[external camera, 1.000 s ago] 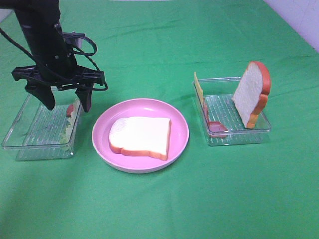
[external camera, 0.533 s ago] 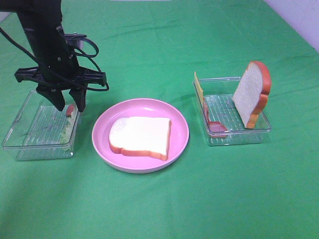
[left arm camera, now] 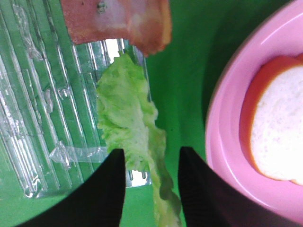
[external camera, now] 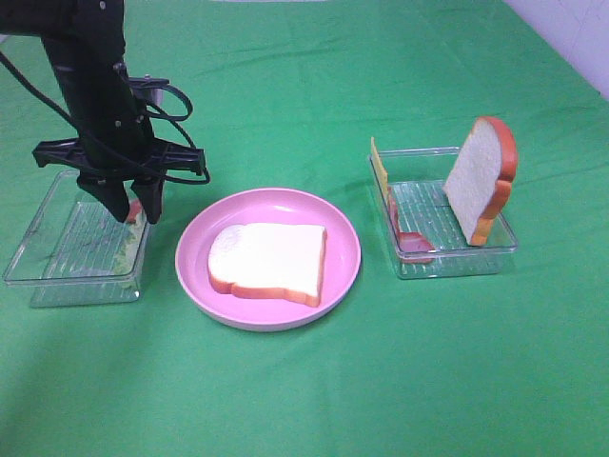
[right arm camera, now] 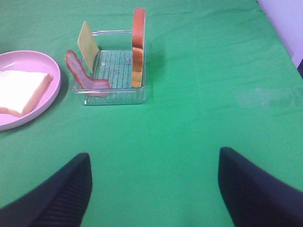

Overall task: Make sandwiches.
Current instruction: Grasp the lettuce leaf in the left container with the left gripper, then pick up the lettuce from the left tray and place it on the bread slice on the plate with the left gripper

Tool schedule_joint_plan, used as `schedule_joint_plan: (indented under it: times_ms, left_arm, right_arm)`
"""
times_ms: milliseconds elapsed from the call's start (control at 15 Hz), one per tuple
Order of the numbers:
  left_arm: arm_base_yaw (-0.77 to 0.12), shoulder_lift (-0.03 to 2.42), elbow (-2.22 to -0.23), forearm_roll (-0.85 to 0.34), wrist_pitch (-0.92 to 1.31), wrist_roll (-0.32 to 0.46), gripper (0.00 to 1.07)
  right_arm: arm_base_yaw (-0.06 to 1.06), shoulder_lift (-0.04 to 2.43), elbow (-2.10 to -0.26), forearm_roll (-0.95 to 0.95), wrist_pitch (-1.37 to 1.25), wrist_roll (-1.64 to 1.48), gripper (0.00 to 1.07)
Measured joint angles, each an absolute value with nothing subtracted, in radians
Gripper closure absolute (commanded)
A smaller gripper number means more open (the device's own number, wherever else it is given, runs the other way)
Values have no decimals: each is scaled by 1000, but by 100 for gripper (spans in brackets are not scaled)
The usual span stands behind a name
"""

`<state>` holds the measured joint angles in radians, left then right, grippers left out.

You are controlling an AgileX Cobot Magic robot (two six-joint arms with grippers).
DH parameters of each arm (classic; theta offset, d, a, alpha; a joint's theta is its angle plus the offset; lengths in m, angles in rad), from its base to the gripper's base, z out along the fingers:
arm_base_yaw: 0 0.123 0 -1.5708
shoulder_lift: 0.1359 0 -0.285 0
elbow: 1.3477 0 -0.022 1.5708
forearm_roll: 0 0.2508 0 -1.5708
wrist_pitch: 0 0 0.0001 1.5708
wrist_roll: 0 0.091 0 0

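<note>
over the last second the left end effector (external camera: 136,215) narrows from a wide spread to about half that and dips lower over the clear tray (external camera: 38,271) at nine o'clock of the pink plate (external camera: 195,276). nothing else on the counter (external camera: 381,381) shifts. i read this as the start of a pick: the lettuce (left arm camera: 124,113) looks like the next layer for the sandwich.

the left end effector is not clenched yet. the wrist view shows its two dark fingers either side of the leaf's long tail, which trails over the tray's three o'clock edge towards the plate. green cloth shows between the leaf and one finger, so the leaf is bracketed, not pinched. it may brush the other finger; i cannot tell. a strip of bacon (left arm camera: 118,19) lies in the same tray just beyond the lettuce, outside the fingers.

the right end effector (right arm camera: 154,156) is released, spread wide and empty, high over bare cloth, well apart from everything.

the sandwich so far is one bread slice (external camera: 271,259) lying flat on the plate with nothing on it. the second tray (external camera: 457,262), at three o'clock of the plate, holds the upright bread slice (external camera: 481,181), the cheese square (external camera: 381,171) and another bacon strip (external camera: 411,243).
</note>
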<state>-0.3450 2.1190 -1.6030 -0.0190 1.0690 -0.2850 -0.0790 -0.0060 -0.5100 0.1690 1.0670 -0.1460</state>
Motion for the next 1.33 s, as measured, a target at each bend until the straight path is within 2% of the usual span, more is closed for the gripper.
schedule_joint_plan:
  times_ms: [267, 667, 800, 1000, 1133, 1200, 1333]
  left_arm:
    - [-345, 2119, -1603, -19, 1065, -285, 105]
    - [-354, 2083, -1603, -36, 1065, -285, 107]
    - [-358, 2039, -1603, -92, 1065, -282, 107]
    - [-358, 2005, -1603, -203, 1065, -235, 107]
    - [-359, 2002, -1603, -325, 1048, -169, 107]
    - [-377, 2002, -1603, -423, 964, -98, 107]
    - [-420, 2002, -1603, -484, 886, -52, 107]
  right_arm:
    - [-79, -6, -510, 169, 1067, -146, 36]
    - [-79, -6, -510, 169, 1067, -146, 36]
    - [-79, -6, -510, 169, 1067, -146, 36]
    - [-79, -6, -510, 169, 1067, -146, 36]
    - [-79, -6, -510, 169, 1067, -146, 36]
    - [-79, -6, -510, 169, 1067, -146, 36]
    - [-79, -6, -510, 169, 1067, -146, 36]
